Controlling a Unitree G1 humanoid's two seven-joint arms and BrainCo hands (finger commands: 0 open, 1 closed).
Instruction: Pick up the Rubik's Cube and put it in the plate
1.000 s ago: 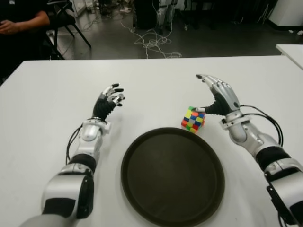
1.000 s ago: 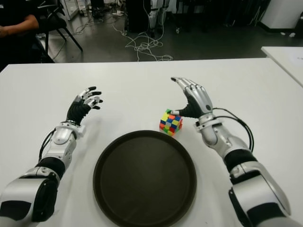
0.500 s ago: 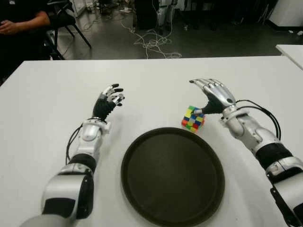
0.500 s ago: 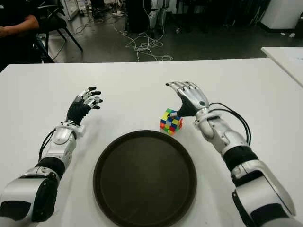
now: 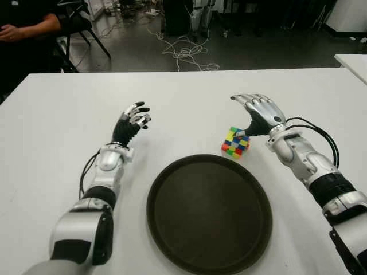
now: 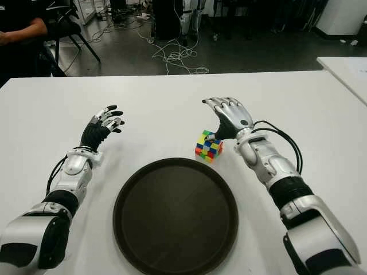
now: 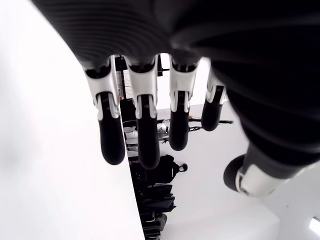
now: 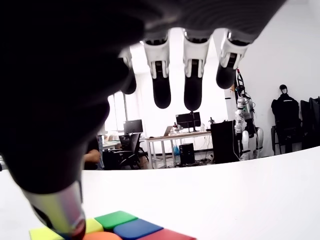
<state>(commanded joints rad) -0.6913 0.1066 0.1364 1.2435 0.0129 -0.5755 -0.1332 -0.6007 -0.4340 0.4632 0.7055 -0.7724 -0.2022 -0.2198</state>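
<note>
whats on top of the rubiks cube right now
The thumb of the right robot hand sits on the Rubik's Cube; its other fingers are spread above, not closed. The cube's top under the thumb is hidden. The plate beside it holds nothing.

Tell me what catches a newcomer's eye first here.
The multicoloured Rubik's Cube sits on the white table just beyond the far right rim of the big round dark plate. The right hand arches over it, thumb on its top, fingers spread. The left hand shows left of the plate.
</note>
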